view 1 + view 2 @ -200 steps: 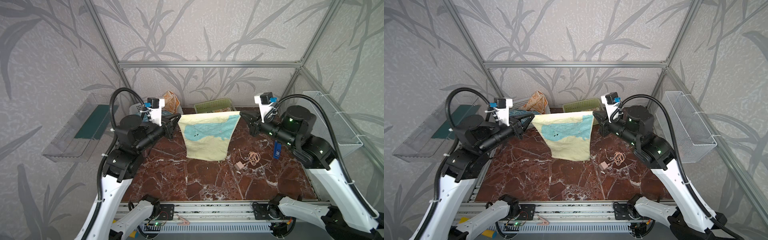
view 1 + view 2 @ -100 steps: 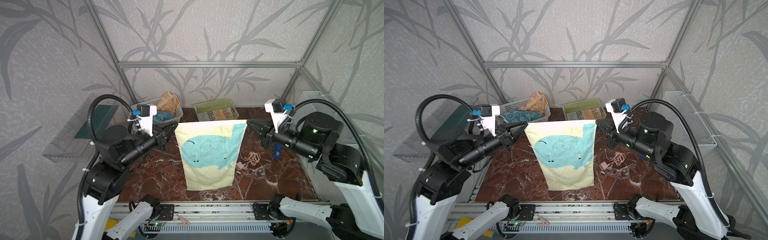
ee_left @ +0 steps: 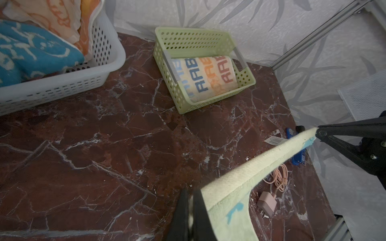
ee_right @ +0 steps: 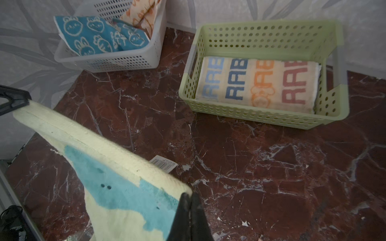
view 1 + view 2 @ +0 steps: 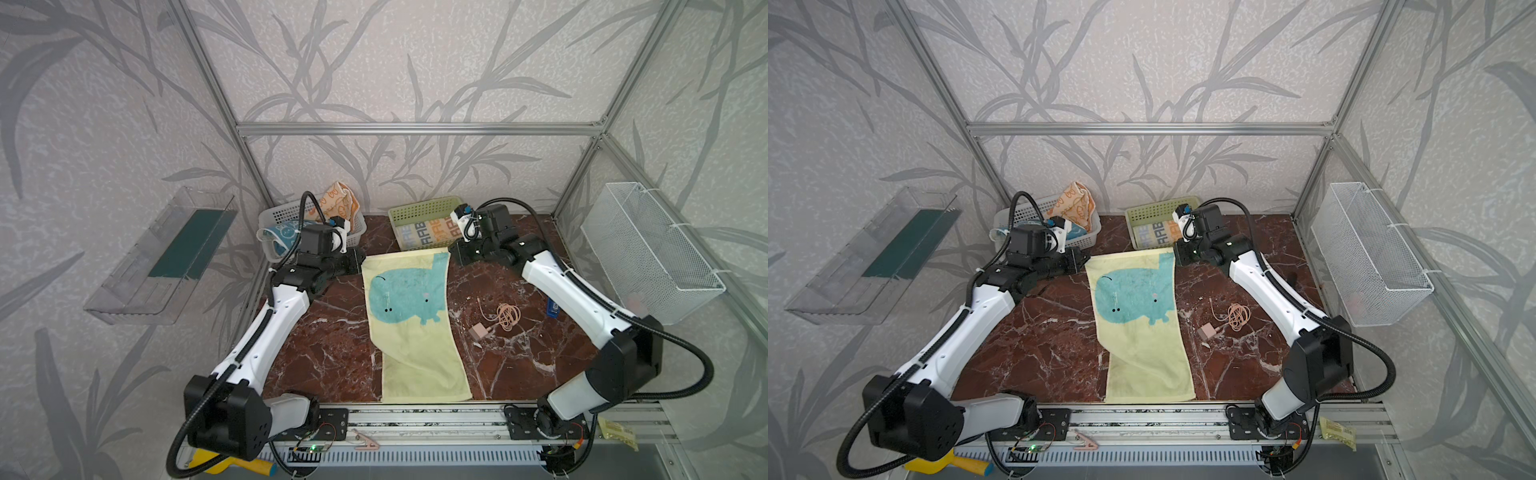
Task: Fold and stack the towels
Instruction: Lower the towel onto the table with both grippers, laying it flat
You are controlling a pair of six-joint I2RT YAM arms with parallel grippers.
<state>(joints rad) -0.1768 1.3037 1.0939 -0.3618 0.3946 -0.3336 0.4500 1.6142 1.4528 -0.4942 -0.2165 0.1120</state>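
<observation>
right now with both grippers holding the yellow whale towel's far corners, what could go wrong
The pale-yellow terry towel with a blue whale lies skewed, near hem at the marble table's front edge: the fold may come out uneven.
The pink charger with coiled cable lies close beside it and could get caught.
The left gripper and right gripper pinch only corner tips; one may slip.

Open marble table [image 5: 332,340] lies on the near side of the left gripper [image 5: 361,264], toward the robot's base. Just beyond that gripper stands a white basket [image 5: 282,214]; a green basket [image 5: 419,208] stands just beyond the right gripper [image 5: 450,254]. Between the two grippers, the raised edge of the yellow towel [image 5: 411,332] bars the way. On the near side of the right gripper, a coiled cable [image 5: 506,316] and a charger plug [image 5: 478,331] clutter the table.
</observation>
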